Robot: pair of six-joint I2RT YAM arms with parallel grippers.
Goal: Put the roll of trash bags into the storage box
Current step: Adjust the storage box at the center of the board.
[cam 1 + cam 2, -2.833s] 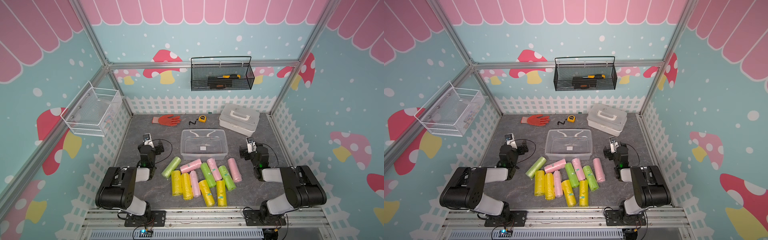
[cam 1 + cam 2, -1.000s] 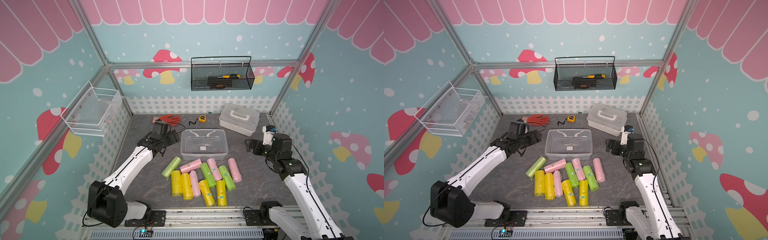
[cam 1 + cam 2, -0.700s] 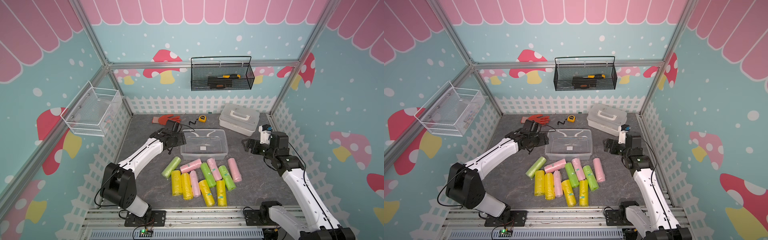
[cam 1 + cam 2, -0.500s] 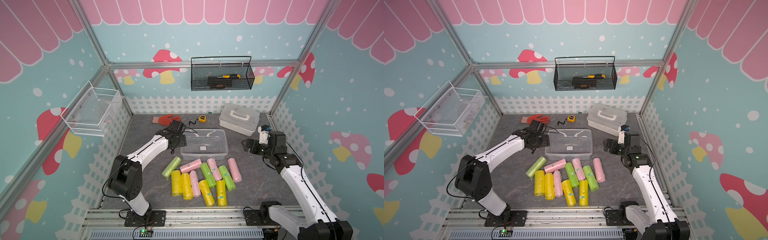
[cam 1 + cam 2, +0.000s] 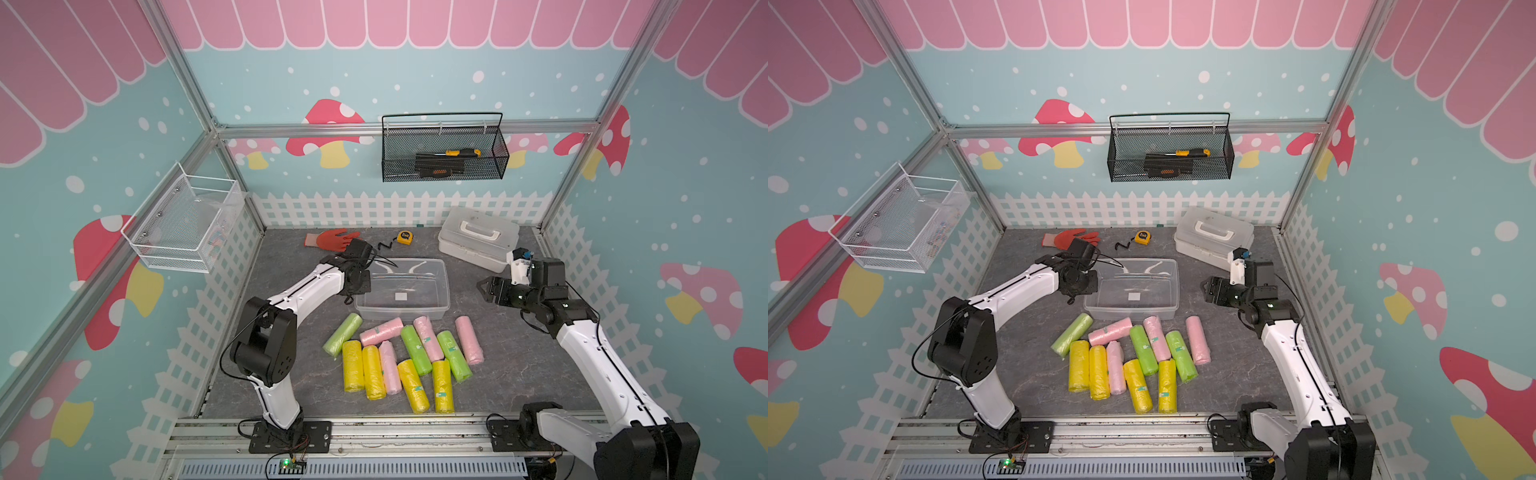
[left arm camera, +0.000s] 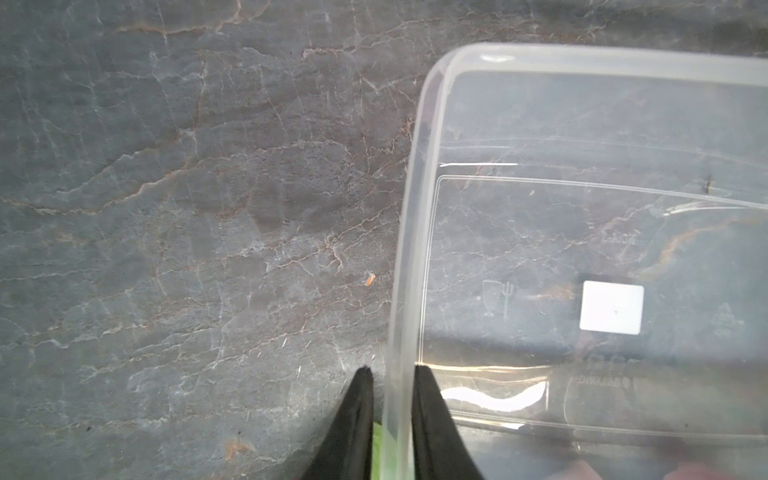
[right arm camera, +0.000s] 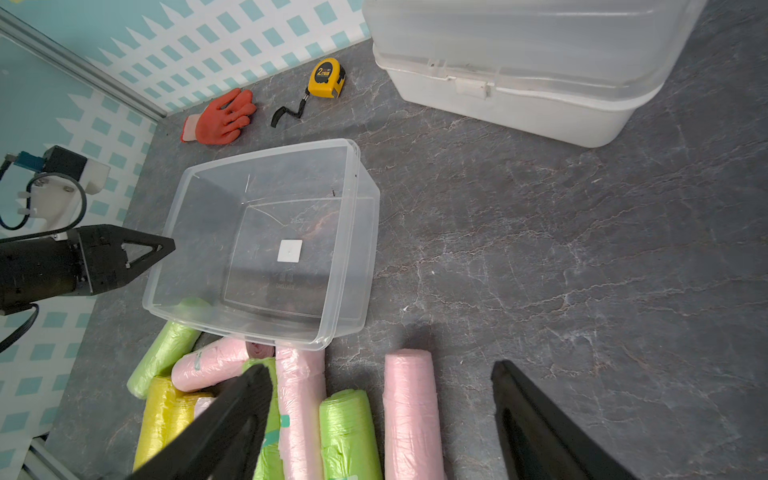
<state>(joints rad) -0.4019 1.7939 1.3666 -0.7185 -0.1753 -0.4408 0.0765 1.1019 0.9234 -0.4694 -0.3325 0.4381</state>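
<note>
Nothing of the task was done yet. The storage box (image 5: 401, 313), a clear tub with a small white sticker on its floor, stood empty in the middle of the grey table. All the rolls of trash bags (image 5: 415, 349), green, yellow and pink, lay in a loose heap on the table in front of it, the nearest ones close against its near wall. Your left gripper (image 6: 390, 372) was pinched narrow on the box's left wall, one finger inside the rim and one outside, so it held the box and no roll. Your right gripper (image 7: 378, 368) hung to the right of the box with its fingers spread wide and nothing between them. Below it lay a pink roll (image 7: 409, 411) at the right edge of the heap, probably the easiest to take. The whole job was left: grasp a roll, lift it over the rim, release it inside. A white case (image 5: 478, 241) with a handle sat behind the box to the right. A red glove (image 5: 328, 240) and a yellow tape measure (image 5: 404, 237) lay by the back fence, and a black wire basket (image 5: 444, 153) hung on the back wall. Nothing stood between the rolls and the box, though the closely packed neighbours could be nudged.
</note>
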